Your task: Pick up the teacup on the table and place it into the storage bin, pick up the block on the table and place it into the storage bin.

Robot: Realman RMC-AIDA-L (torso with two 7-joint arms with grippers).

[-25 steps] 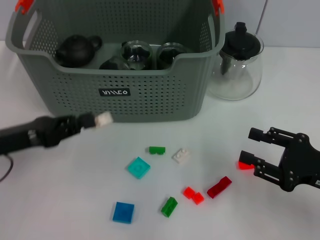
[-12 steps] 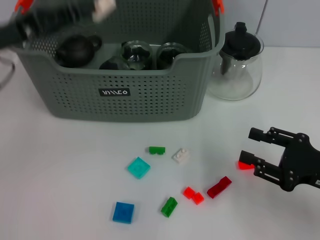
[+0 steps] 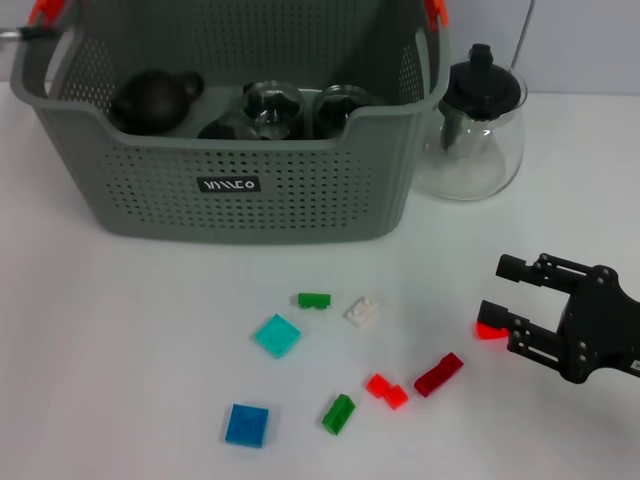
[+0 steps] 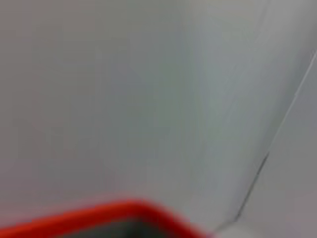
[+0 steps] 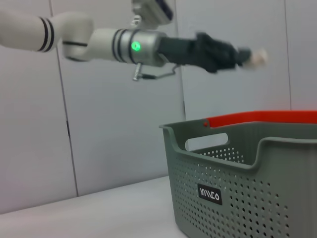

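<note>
Nearest on the white table [image 3: 130,330] lie scattered blocks: a blue plate [image 3: 246,424], green brick [image 3: 338,412], red bricks [image 3: 386,390], teal tile [image 3: 277,335] and white brick [image 3: 363,311], so much sorting is left. The right gripper [image 3: 498,292] rests low beside them, jaws spread and empty. Beyond, the storage bin [image 3: 240,185] already holds a dark teapot [image 3: 155,97] and glass cups [image 3: 275,108]. The left gripper [image 5: 250,57] hangs high above the bin, pinching a white block [image 5: 258,57]

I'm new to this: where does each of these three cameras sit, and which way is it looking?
Head view: high, looking down at the storage bin, the table and the right hand.
Left wrist view: raised, facing a wall above the bin's orange clip; no hand shows.
Right wrist view: low, looking sideways at the bin and left hand.
Shared: the bin.
</note>
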